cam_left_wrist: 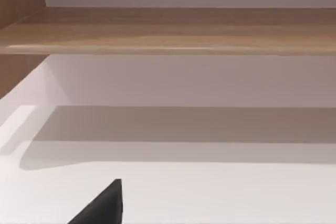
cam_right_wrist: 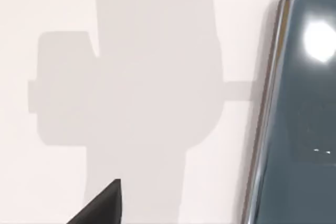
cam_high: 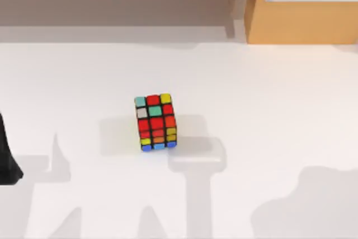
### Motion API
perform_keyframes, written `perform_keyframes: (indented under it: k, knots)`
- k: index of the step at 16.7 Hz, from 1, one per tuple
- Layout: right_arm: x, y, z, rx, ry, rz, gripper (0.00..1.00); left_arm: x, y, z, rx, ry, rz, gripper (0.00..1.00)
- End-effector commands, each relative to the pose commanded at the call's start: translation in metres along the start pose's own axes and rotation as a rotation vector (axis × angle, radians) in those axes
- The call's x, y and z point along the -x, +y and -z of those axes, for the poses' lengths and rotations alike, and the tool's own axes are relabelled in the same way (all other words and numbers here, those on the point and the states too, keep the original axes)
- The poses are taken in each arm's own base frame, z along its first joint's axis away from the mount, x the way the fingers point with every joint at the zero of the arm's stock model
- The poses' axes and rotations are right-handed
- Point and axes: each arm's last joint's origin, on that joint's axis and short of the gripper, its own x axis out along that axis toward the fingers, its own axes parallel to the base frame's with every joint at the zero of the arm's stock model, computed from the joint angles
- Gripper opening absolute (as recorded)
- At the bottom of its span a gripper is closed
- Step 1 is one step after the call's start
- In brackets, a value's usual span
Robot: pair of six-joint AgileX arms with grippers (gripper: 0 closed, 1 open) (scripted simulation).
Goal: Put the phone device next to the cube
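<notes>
Close under our right wrist camera we see the phone device [cam_right_wrist: 299, 124] flat on the white table [cam_high: 268, 110], glossy face up, no writing legible. We find the cube [cam_high: 155, 122] mid-table, nearer the wooden cabinet [cam_high: 302, 9] than the phone; we cannot tell either gripper's finger spread.

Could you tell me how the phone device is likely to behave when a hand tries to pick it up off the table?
The phone device lies flat on the white table, so fingers probably have little edge to catch. Its glossy face and polished silver rim suggest it may slip in a light grip. It looks stiff and flat, so it should slide rather than roll if nudged.
</notes>
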Motion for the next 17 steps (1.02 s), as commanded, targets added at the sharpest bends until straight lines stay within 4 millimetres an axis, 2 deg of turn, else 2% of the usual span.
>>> perform_keyframes:
  k: [4, 8, 10, 17]
  knots:
    - [-0.049, -0.023, -0.031, -0.091, 0.301, 0.039, 1.0, 0.0, 0.0, 0.0, 0.0, 0.0, 0.0, 1.0]
    - [-0.086, -0.045, -0.05, -0.156, 0.456, 0.056, 1.0, 0.0, 0.0, 0.0, 0.0, 0.0, 0.0, 1.0]
    - [-0.094, -0.051, -0.055, -0.173, 0.482, 0.059, 1.0, 0.0, 0.0, 0.0, 0.0, 0.0, 0.0, 1.0]
    - [-0.1, -0.051, -0.053, -0.176, 0.488, 0.059, 1.0, 0.0, 0.0, 0.0, 0.0, 0.0, 0.0, 1.0]
